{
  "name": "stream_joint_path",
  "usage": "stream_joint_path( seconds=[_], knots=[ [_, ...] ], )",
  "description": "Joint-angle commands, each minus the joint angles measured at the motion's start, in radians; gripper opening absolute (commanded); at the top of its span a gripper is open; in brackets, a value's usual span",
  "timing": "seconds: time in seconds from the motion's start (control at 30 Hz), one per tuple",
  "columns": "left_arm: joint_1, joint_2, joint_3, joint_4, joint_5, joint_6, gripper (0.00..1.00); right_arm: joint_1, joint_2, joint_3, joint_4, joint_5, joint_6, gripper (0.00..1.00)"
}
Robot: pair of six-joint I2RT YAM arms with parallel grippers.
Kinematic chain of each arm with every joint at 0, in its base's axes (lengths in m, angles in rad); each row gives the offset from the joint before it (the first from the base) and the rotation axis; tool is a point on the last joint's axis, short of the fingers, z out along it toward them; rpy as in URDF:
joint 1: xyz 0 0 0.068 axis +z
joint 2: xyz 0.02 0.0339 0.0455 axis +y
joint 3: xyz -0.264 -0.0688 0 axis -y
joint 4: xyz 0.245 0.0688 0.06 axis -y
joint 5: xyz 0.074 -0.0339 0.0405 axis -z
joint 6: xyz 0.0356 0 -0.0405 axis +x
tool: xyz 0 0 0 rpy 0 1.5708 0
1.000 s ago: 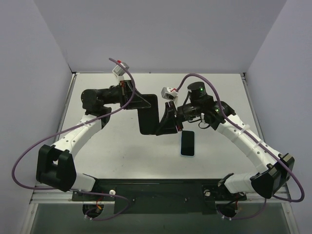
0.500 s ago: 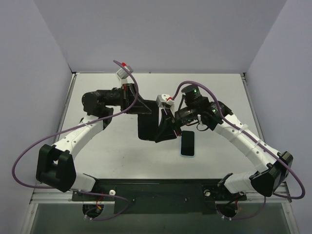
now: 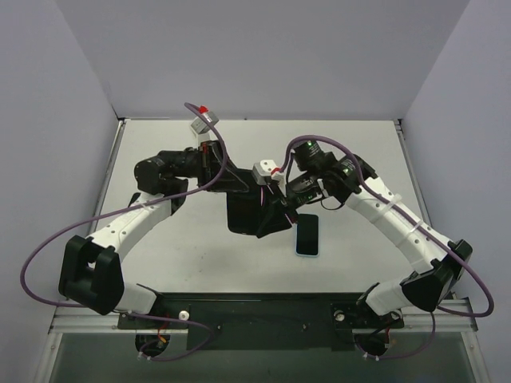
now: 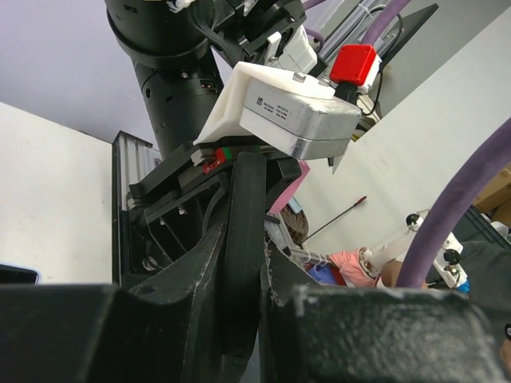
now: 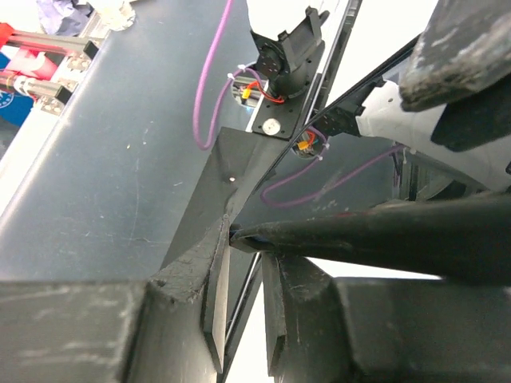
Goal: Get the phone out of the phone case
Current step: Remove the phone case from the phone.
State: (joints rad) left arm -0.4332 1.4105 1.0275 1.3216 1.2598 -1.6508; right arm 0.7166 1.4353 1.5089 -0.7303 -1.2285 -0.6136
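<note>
Another phone lies bare on the table (image 3: 207, 263); my left gripper (image 3: 230, 182) and right gripper (image 3: 270, 217) both clamp the case (image 3: 242, 214), which still has the phone in it.

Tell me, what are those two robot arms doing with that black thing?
Both arms are holding the black phone case between them. The left gripper pinches one edge and the right gripper pinches the opposite side. The phone is still in the case, and another phone lies flat on the table.
</note>
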Motion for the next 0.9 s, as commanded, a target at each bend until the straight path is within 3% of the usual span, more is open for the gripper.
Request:
stream_joint_path(
  seconds=[0.0, 0.13, 0.2, 0.33, 0.37, 0.4, 0.47, 0.57, 0.67, 0.87],
  knots=[
    [-0.076, -0.044, 0.032, 0.064, -0.128, -0.287, 0.00, 0.007, 0.068, 0.022, 0.080, 0.090, -0.196, 0.00],
    [-0.075, -0.051, 0.045, 0.015, -0.099, -0.247, 0.00, 0.024, 0.056, 0.004, 0.060, 0.202, -0.187, 0.00],
    [-0.072, -0.080, 0.048, -0.131, -0.073, -0.123, 0.00, 0.030, 0.050, -0.021, 0.048, 0.407, -0.201, 0.00],
    [-0.058, -0.166, 0.126, -0.849, -0.060, 0.517, 0.00, 0.035, 0.005, -0.142, 0.121, 0.642, -0.235, 0.00],
    [-0.055, -0.169, 0.166, -1.022, -0.068, 0.590, 0.00, 0.034, -0.025, -0.201, 0.209, 0.674, -0.201, 0.00],
    [-0.050, -0.165, 0.184, -1.065, -0.068, 0.642, 0.00, 0.026, -0.045, -0.219, 0.239, 0.679, -0.184, 0.00],
    [-0.035, -0.153, 0.162, -1.005, -0.051, 0.559, 0.00, 0.009, -0.052, -0.230, 0.258, 0.654, -0.155, 0.00],
    [-0.016, -0.136, 0.128, -0.792, -0.048, 0.435, 0.00, -0.008, -0.065, -0.251, 0.279, 0.621, -0.132, 0.00],
    [-0.018, -0.124, 0.109, -0.725, -0.051, 0.373, 0.00, -0.028, -0.093, -0.286, 0.304, 0.597, -0.123, 0.00],
    [-0.016, -0.104, 0.082, -0.528, -0.042, 0.225, 0.00, -0.074, -0.134, -0.277, 0.293, 0.253, -0.063, 0.00]
  ],
)
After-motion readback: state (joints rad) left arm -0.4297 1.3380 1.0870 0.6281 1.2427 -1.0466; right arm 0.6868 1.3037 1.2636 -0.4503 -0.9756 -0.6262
